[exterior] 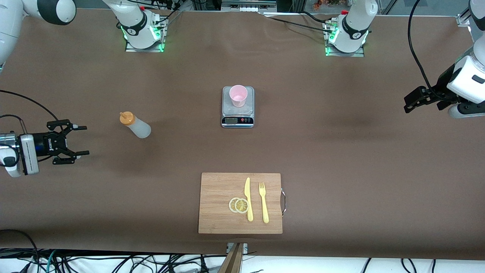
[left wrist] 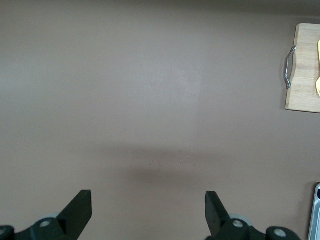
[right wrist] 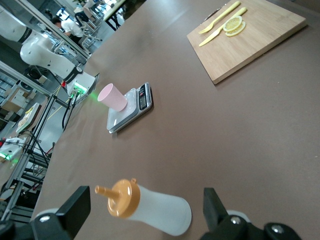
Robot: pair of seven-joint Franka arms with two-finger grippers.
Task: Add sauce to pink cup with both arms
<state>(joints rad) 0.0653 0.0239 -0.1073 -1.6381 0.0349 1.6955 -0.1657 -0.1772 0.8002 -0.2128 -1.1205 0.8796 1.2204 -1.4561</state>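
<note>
Sauce squeeze bottle, translucent with orange cap (exterior: 135, 125), stands between the open right pincer (exterior: 77, 140) and the pink plastic cup (exterior: 238, 95) on the grey scale (exterior: 237, 118); approach tilted, jaws short of its body. The open left pincer (exterior: 411, 100) waits above the tabletop (exterior: 341, 151).

Both arms are apart, left gripper (exterior: 412, 101) and right gripper (exterior: 80, 140) with fingers spread wide.

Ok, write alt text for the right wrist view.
The right gripper, fingers open, frames an upright sauce bottle with an orange cap. A pink cup stands on a kitchen scale, with a wooden cutting board nearby.
</note>
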